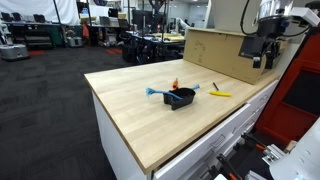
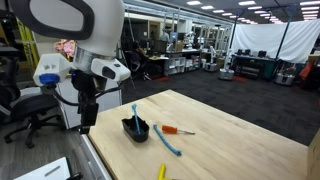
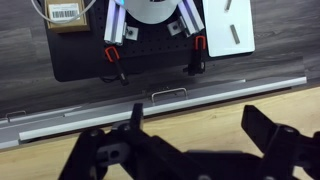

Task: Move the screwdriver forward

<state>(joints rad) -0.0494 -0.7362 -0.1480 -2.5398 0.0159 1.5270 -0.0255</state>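
Judging by how things lie, the move has not begun: the screwdriver [image 2: 172, 129] lies flat on the worktop [image 1: 135, 125], untouched, and the gripper [image 1: 262, 62] is well apart from it. It hangs high over the edge on the robot's side. In the wrist view its fingers [image 3: 278, 140] stand spread, with bare wood showing between them and nothing held. That view looks down past the worktop's edge to the floor and takes in none of the tools.

Everything is therefore left to do: reach in toward the middle, come down, close on the tool and carry or push it forward.

The screwdriver sits near the middle of the worktop, just beside the bowl [image 1: 180, 99] and well in from every edge and corner. In an exterior view its long axis runs away from the bowl. The orange-red handle is at the bowl end, and the thin shaft seems to point toward the edge opposite the robot. The tip is too small to make out, so that heading is only a rough reading.
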